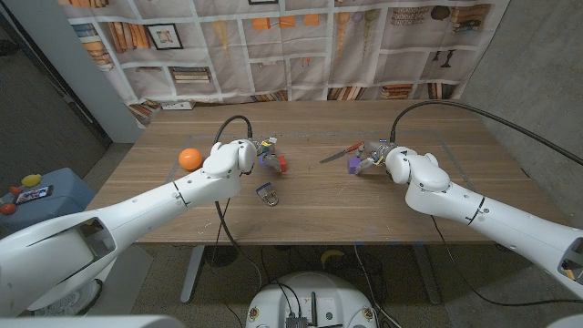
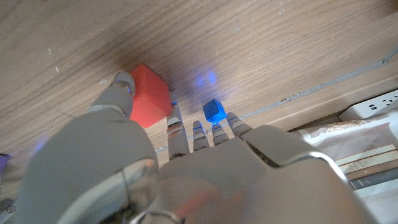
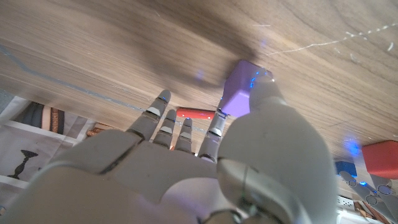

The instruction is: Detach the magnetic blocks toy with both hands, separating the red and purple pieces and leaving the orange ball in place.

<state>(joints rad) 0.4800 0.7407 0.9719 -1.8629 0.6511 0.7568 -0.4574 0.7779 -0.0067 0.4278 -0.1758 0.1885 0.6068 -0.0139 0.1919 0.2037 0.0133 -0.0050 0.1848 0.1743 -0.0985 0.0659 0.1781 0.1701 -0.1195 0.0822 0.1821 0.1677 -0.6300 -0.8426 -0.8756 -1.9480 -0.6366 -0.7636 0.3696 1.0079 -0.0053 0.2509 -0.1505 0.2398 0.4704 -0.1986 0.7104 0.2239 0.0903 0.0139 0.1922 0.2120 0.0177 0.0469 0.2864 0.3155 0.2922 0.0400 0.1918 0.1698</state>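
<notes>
We see the two pieces already apart — each robot hand has its own. The left robot hand (image 1: 239,157) pinches the red block (image 2: 149,94) between thumb and fingers, holding it close over the bench (image 1: 310,200); a small blue cube (image 2: 214,111) sits just past its fingertips. The right robot hand (image 1: 393,160) grasps the purple block (image 3: 244,92) the same way, with the thumb over one face and the fingers behind it. We judge this pinch grip was chosen to give each side a firm hold against the magnets' pull, and the hands stand well apart so the pieces cannot snap back together.

The orange ball (image 1: 189,158) rests on the bench to the outer side of the left robot hand, near it but not touching — it looks undisturbed, as the task asks. A red-handled tool (image 1: 344,150) lies just beside the right robot hand on its inner side, and a small metal clip (image 1: 267,193) lies on the bench nearer the robot than the left robot hand.

By our reading, the separation is done; what remains is setting both blocks down apart.
</notes>
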